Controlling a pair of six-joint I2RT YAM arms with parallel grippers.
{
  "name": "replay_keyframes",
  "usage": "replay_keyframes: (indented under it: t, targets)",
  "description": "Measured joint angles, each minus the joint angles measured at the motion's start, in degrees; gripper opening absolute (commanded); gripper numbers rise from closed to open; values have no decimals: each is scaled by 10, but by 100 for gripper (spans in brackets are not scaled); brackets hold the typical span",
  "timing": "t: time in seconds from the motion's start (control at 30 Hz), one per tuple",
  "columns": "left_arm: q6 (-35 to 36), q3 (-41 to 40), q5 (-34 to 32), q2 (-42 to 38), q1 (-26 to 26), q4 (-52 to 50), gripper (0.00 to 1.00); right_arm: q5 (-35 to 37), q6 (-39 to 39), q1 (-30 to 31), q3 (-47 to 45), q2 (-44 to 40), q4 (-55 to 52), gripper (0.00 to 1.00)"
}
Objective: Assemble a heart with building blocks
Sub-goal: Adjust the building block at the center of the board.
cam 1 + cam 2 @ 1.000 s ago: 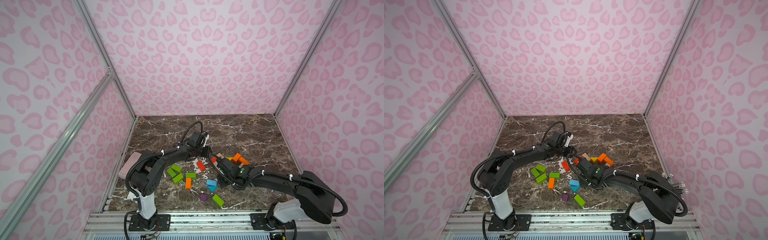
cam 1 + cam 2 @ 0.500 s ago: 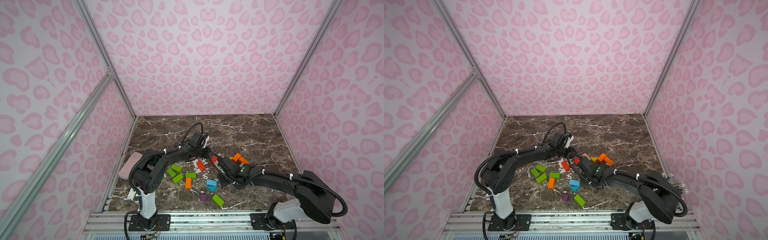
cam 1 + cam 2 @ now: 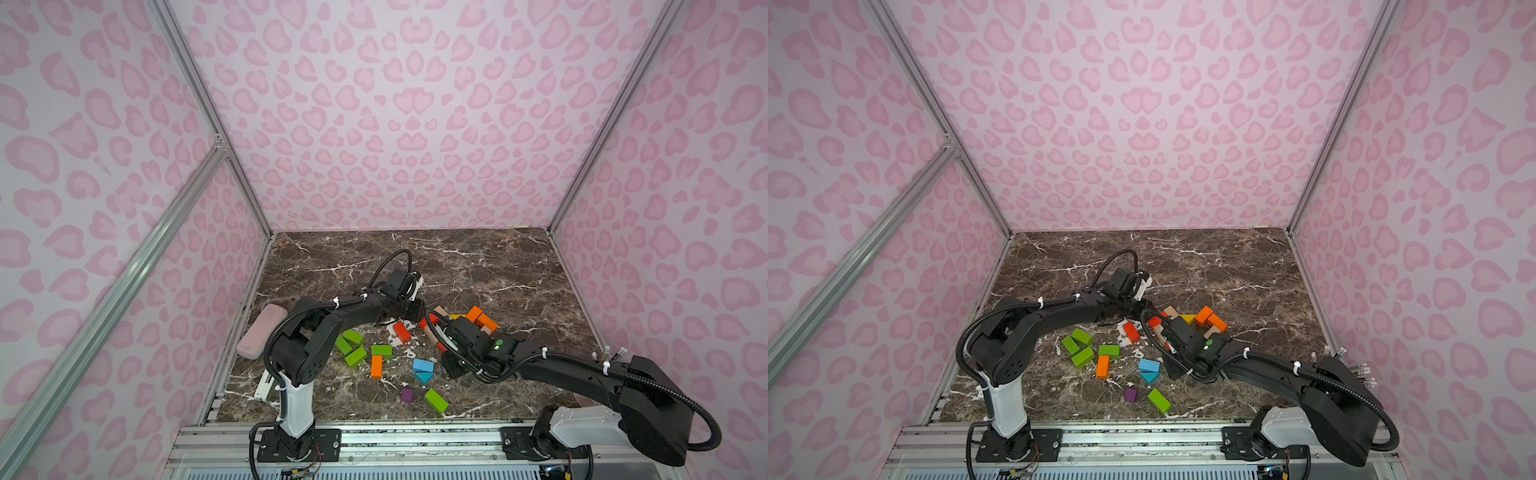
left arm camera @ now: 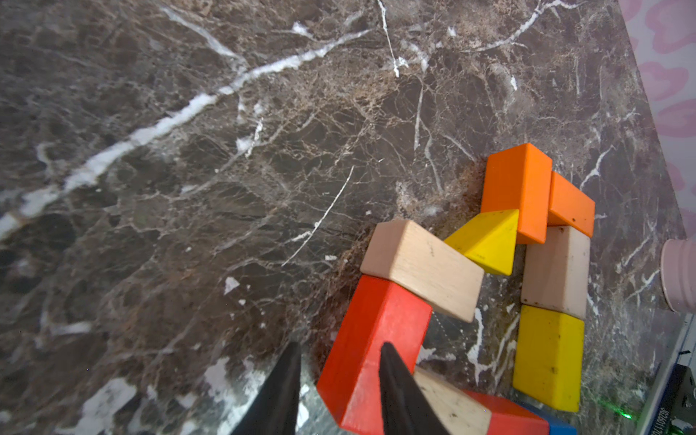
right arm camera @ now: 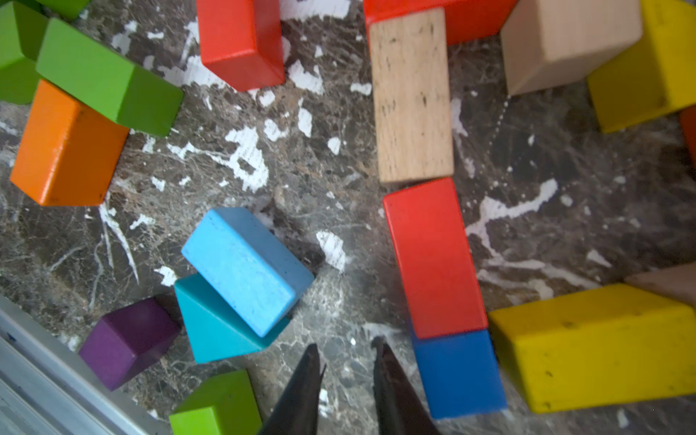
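Since the blocks (image 3: pixel 473 313) look like painted wood, so probably light, stiff and slick-faced, grip a brick across its two long flat sides at mid-length. Left pincer (image 4: pixel 339 346): jaws narrowly apart, empty, can't tell if fully closed; red brick (image 4: pixel 376 320) just beside one finger. Right pincer (image 5: pixel 344 344): jaws slightly apart, empty; dark-blue block (image 5: pixel 457 373) just beside it.
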Motion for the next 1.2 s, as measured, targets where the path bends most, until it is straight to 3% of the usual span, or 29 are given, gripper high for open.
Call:
replay_keyframes:
  t: [1.2]
  targets:
    - [1, 3, 16, 7, -19, -4, 37, 32, 34, -15, -10, -13, -31, 30]
